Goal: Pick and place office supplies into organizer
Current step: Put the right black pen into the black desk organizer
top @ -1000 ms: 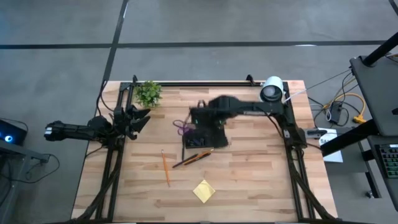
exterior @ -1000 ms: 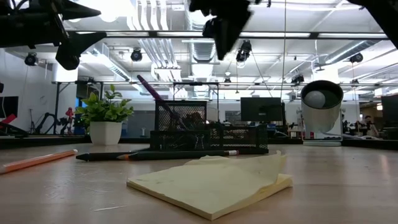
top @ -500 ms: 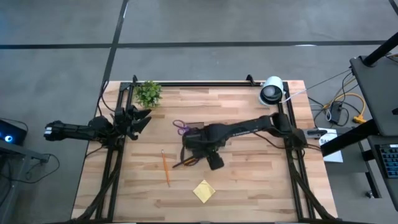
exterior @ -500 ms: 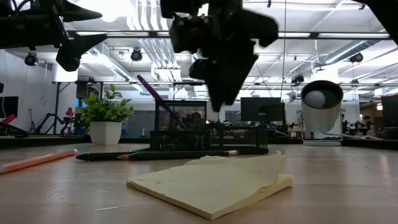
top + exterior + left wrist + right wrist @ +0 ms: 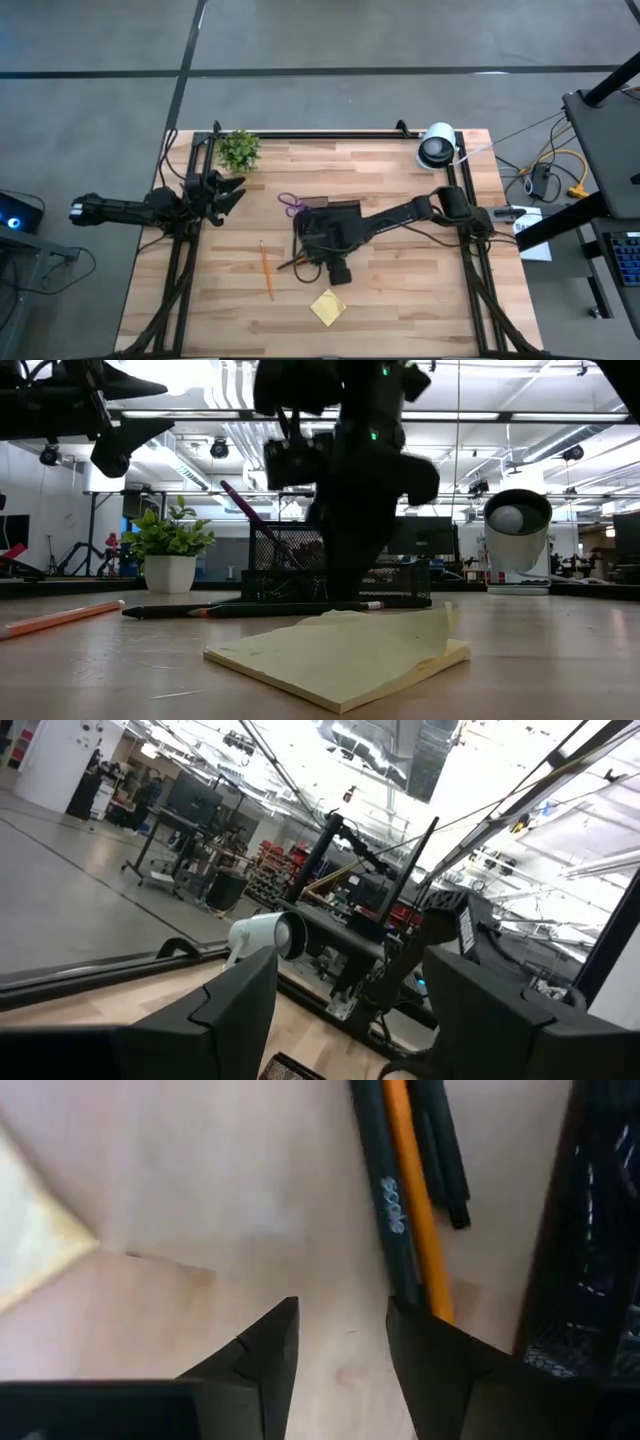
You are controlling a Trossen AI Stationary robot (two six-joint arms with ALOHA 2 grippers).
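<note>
Right gripper (image 5: 340, 1350): we see it low over the table (image 5: 400, 280) at frame centre in the high view, fingers spread, pinching nothing, just beside a dark pen (image 5: 392, 1210) and an orange pencil (image 5: 420, 1220).

Organizer (image 5: 328, 222): centre of the table, beside the pen.

Scissors (image 5: 290, 204): at the organizer's left end.

Second pencil (image 5: 266, 270): lower left of centre.

Sticky pad (image 5: 328, 306): lower centre.

Left gripper (image 5: 222, 190): at the left edge, spread and empty.

Plant (image 5: 239, 150): upper left corner.

Black mesh organizer (image 5: 335, 575), yellow sticky-note pad (image 5: 328, 306), orange pencil (image 5: 266, 270), purple-handled scissors (image 5: 289, 204)
</note>
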